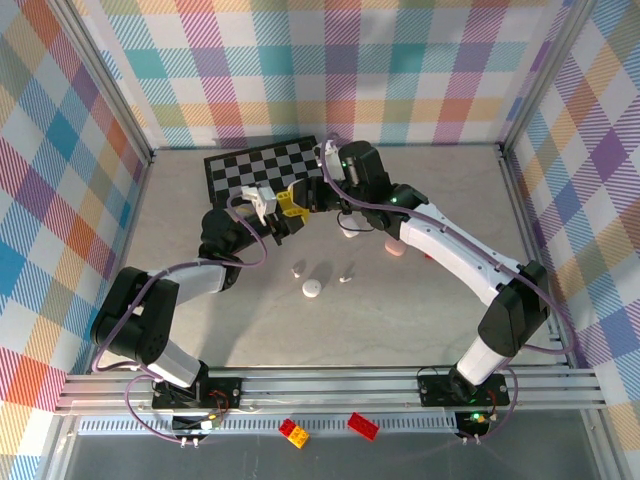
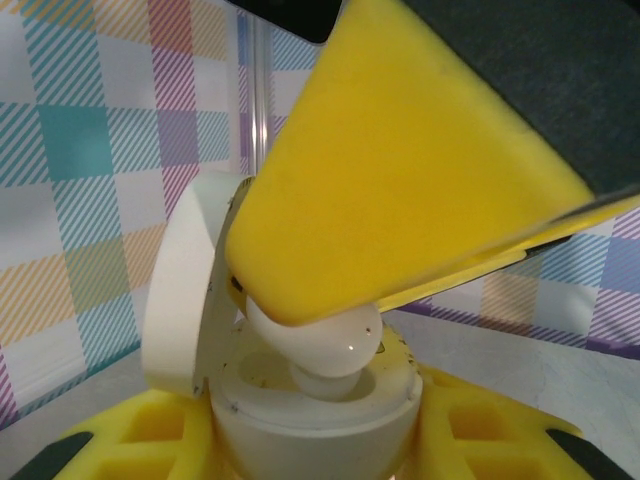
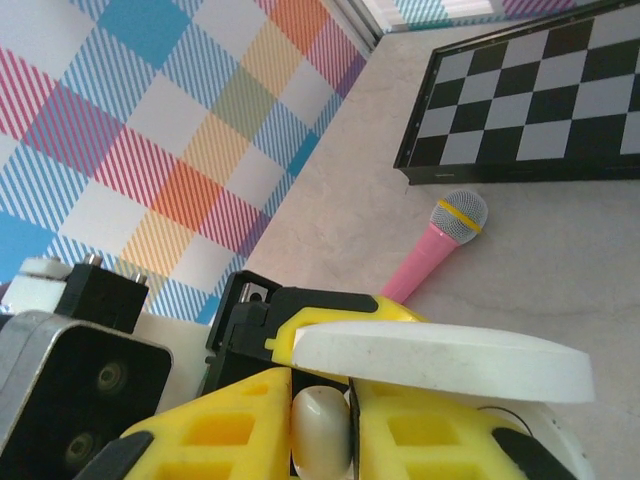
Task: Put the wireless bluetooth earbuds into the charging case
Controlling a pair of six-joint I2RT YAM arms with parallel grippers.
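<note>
A white charging case [image 2: 318, 425] stands upright with my left gripper [image 2: 315, 455] shut on it, its lid [image 2: 185, 290] swung open to the left. My right gripper [image 3: 320, 432] is shut on a white earbud [image 3: 321, 436]. From above, its two yellow fingers [image 2: 400, 170] hold that earbud [image 2: 322, 345] at a socket of the case. In the top view the two grippers meet in front of the chessboard, the left gripper [image 1: 284, 226] just below the right gripper [image 1: 293, 205]. Two more white earbuds [image 1: 297, 268] [image 1: 347, 272] lie loose on the table.
A chessboard [image 1: 262, 165] lies at the back and a pink toy microphone [image 3: 437, 250] beside it. A round white case [image 1: 313, 290] and a pink case [image 1: 395, 248] rest on the table. Plaid walls enclose the table on three sides.
</note>
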